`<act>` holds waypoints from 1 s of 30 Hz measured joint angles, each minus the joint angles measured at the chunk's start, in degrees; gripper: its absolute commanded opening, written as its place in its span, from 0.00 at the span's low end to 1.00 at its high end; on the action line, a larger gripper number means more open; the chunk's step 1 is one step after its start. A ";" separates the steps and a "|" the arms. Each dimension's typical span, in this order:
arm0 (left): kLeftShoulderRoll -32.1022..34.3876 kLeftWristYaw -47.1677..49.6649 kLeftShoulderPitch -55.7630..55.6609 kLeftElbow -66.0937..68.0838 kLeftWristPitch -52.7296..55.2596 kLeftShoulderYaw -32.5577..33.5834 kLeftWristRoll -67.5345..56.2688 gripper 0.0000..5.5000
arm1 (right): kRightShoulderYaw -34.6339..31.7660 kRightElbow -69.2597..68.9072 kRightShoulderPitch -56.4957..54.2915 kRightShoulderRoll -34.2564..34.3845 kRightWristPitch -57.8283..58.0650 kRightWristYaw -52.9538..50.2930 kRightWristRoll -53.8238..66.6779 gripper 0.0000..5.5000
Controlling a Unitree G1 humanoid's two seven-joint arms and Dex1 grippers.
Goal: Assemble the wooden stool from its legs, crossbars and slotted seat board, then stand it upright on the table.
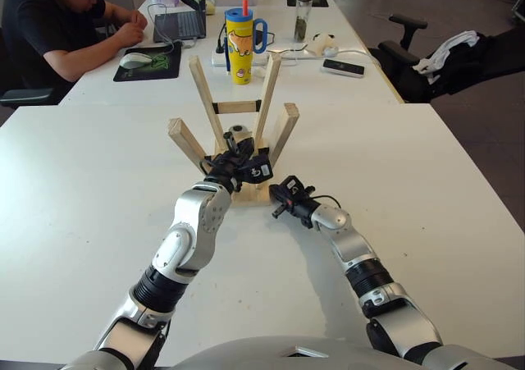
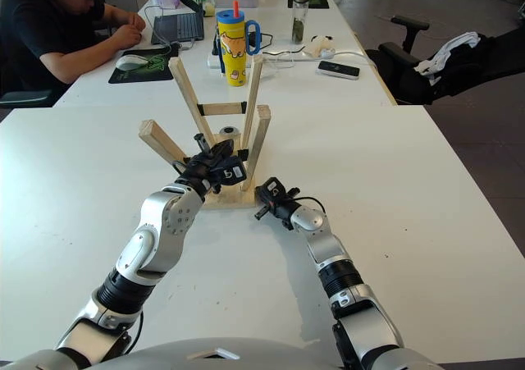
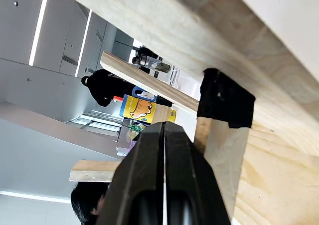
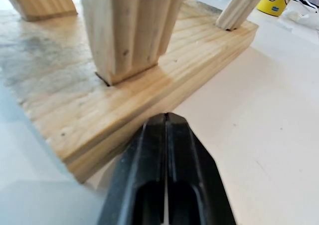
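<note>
The right arm lies low over the white table point(image 1: 82, 189), forearm stretched forward and wrist turned inward. The right gripper point(image 4: 166, 117) has its two black fingers pressed flat together with nothing between them. Its tip points at the right edge of the slotted seat board point(image 4: 99, 110), just beside the wood; whether it touches cannot be told.

The left arm is bent at the elbow, with the forearm rising toward the stool. The left gripper point(image 3: 163, 130) sits among the legs above the board. Its fingers too are closed on each other and hold nothing, close to a leg joint wrapped in black tape point(image 3: 227, 98).

The stool stands upside down — the seat board flat on the table and four legs splaying upward:
- Near left leg point(image 1: 187, 140) and near right leg point(image 1: 285, 132), the shorter-looking pair.
- Far left leg point(image 1: 207, 91) and far right leg point(image 1: 267, 91), joined by a crossbar point(image 1: 236, 107).

Beyond, on the next table, a yellow mug point(image 1: 239, 46) stands behind the far legs.
</note>
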 measured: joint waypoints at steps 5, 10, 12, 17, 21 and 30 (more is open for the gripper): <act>-4.60 10.03 0.22 -3.99 -4.30 8.15 -9.46 0.00 | -0.10 -0.11 -0.13 0.10 -0.54 -0.19 0.08 0.00; -4.29 13.04 5.14 -15.14 -16.92 12.97 -23.24 0.00 | -0.30 -0.16 0.01 0.09 -0.57 -0.68 0.16 0.00; -1.46 9.04 12.85 -16.35 -20.87 11.86 -30.06 0.00 | -0.61 -0.44 0.26 -0.01 -0.44 -0.68 0.23 0.00; 0.95 1.86 24.22 -11.56 -21.26 10.48 -42.81 0.00 | -1.38 -0.92 0.89 -0.14 -0.27 -0.62 0.64 0.00; -1.87 2.55 23.66 -0.29 -19.74 11.02 -46.94 0.00 | -1.46 -0.66 0.65 -0.12 -0.24 -0.13 0.66 0.00; -7.23 10.91 14.83 19.24 -21.73 12.78 -46.00 0.00 | -3.30 0.64 -1.07 -2.98 0.72 2.19 1.31 0.00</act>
